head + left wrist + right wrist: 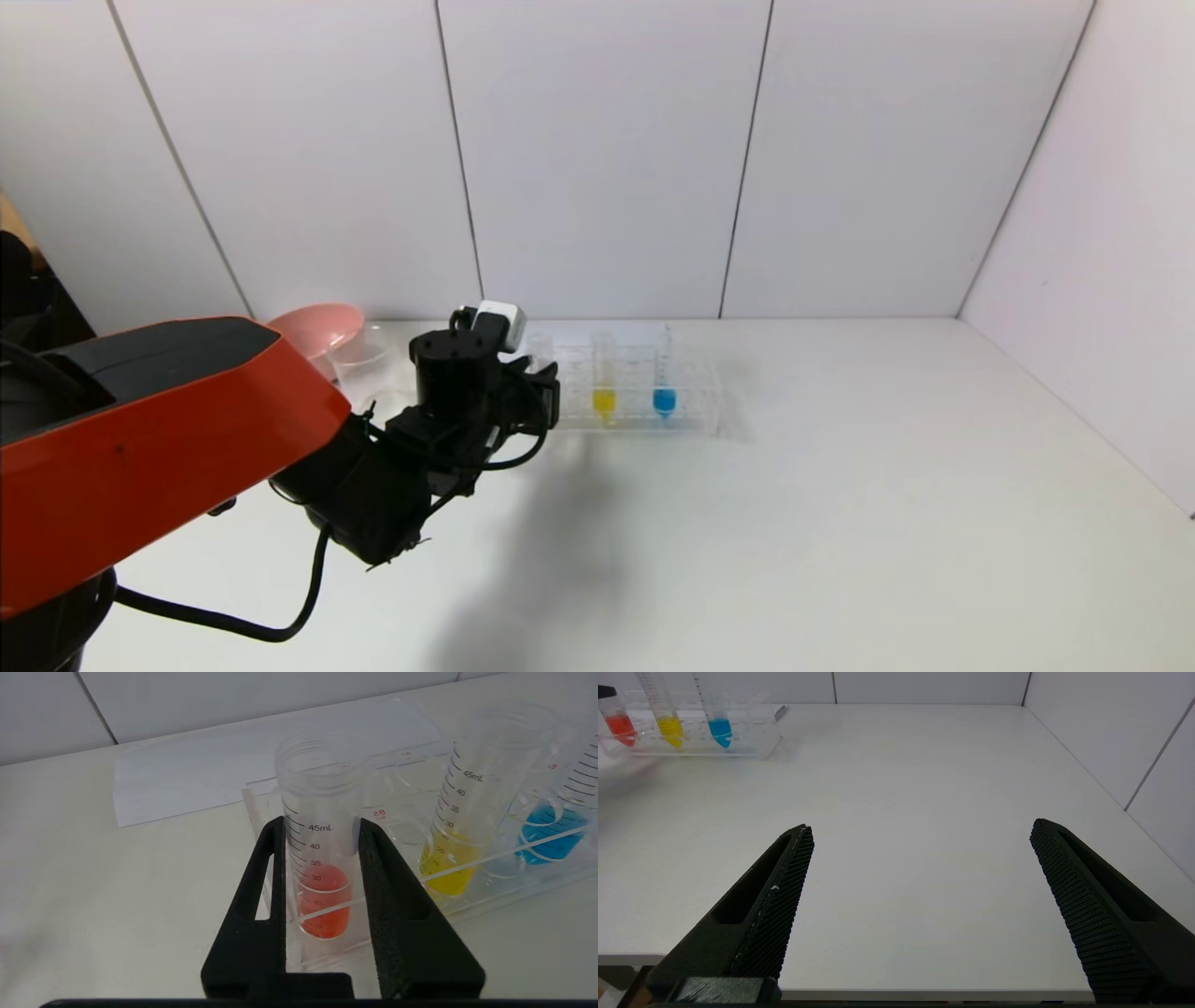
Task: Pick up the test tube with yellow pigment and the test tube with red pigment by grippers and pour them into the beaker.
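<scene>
The test tube with red pigment [322,896] stands upright at the left end of the clear rack [698,390]. My left gripper [321,823] is shut on it, one black finger pressed against each side just above the liquid. In the head view the left gripper [546,387] hides this tube. One slot to the right stands the test tube with yellow pigment [604,397], untouched. The beaker [359,364] sits left of the rack, behind my left arm. My right gripper [922,826] is open and holds nothing, low over the table's near edge, far from the rack.
A tube of blue liquid [664,399] stands in the rack, right of the yellow one. A pink bowl [317,327] sits behind the beaker by the back wall. A white paper sheet [210,779] lies behind the rack. White walls close the back and the right side.
</scene>
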Controlling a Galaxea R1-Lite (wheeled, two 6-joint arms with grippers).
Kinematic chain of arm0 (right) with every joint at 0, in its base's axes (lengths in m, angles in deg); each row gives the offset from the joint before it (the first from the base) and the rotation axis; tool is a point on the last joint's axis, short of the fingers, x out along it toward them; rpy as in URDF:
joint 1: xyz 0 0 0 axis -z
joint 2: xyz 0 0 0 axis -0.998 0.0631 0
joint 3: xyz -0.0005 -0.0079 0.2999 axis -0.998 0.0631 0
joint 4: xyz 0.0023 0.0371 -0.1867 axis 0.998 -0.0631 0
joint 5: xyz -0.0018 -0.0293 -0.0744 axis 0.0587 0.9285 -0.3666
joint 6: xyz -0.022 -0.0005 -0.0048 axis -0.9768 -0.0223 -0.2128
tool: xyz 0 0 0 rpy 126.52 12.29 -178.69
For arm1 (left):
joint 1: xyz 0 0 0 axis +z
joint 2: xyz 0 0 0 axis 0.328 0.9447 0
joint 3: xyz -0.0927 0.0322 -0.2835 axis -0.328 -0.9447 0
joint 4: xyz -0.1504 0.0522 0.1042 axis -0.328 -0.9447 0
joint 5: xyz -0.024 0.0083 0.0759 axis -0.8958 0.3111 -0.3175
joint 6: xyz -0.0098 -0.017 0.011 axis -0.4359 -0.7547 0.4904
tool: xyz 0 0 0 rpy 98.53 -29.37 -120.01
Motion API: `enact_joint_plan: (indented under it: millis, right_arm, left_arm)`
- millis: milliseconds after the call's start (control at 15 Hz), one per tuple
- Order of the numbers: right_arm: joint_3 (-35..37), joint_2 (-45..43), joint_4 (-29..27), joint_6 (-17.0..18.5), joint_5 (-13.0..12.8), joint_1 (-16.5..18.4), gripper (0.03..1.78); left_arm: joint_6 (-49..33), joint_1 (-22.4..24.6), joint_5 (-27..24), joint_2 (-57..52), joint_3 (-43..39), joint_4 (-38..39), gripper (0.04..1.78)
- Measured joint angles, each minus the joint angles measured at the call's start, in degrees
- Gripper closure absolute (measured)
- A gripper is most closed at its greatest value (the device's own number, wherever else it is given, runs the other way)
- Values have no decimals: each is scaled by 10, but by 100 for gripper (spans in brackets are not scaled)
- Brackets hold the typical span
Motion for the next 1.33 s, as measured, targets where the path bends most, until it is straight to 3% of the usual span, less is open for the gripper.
enact_joint_plan:
  millis: [1333]
  right_arm:
    - [0, 0, 0, 0, 0, 0, 11]
  left_arm:
    - [3, -2, 3, -13, 8, 8, 139]
